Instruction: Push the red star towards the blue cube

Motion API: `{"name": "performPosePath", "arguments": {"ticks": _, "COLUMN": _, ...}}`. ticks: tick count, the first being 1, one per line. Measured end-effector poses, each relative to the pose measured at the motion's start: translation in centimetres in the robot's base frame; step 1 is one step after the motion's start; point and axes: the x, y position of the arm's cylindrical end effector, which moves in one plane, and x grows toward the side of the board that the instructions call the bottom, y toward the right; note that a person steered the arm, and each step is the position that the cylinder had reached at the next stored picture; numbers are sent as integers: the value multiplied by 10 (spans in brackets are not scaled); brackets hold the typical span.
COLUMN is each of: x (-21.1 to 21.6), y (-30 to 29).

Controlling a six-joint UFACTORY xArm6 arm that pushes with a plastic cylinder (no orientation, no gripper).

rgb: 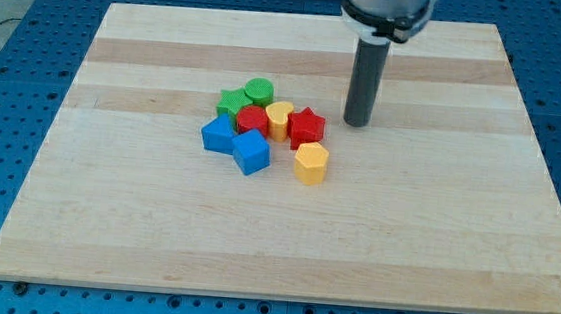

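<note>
A big wooden board is lying on a blue table with little holes. Eight small blocks are sitting together in one bunch near the middle of the board, a bit to the left.

Two blocks are green. The green star is sitting at the far left of the bunch, and the green round block is just beside it on the right, a little farther back.

Two blocks are red. The red star is sitting on the right side of the bunch. The other red block is sitting in the middle, and it is round.

Two blocks are yellow. One yellow block is standing between the two red ones and touching the red star. The other yellow block is sitting just in front of the red star, nearer to us.

Two blocks are blue. The blue cube is sitting at the near side of the bunch, to the left of the red star. Another blue block is touching it on the left.

My tip is resting on the board, to the right of the red star and a little farther back. It is near the star but not touching it. My tip is just one dark rod, so it is not pinching or holding anything.
</note>
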Motion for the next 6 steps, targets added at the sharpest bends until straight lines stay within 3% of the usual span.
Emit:
{"name": "performPosePath", "arguments": {"ticks": 3, "x": 23, "y": -62}}
{"name": "performPosePath", "arguments": {"ticks": 6, "x": 25, "y": -11}}
